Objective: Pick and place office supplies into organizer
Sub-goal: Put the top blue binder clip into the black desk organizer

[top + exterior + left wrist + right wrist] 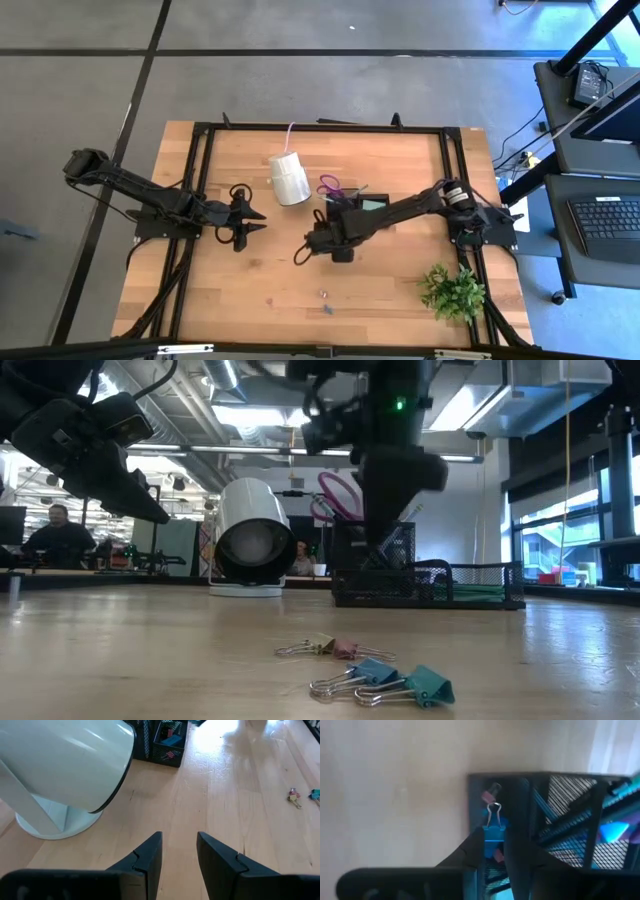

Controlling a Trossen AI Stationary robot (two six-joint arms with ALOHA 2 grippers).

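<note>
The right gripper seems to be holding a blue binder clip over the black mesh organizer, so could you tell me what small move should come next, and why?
Probably open the jaws. The right gripper pinches a blue metal-handled binder clip directly above a compartment of the black wire-mesh organizer, where a pink clip already lies; releasing should drop it in.

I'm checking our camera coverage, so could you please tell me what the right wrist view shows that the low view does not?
Only the right wrist view shows the right gripper shut on a blue clip, poised over the organizer, with a pink clip lying inside.

Only the low view shows the loose clips on the table, the white desk lamp, the scissors and the left gripper.

Both show the organizer and the table.
</note>
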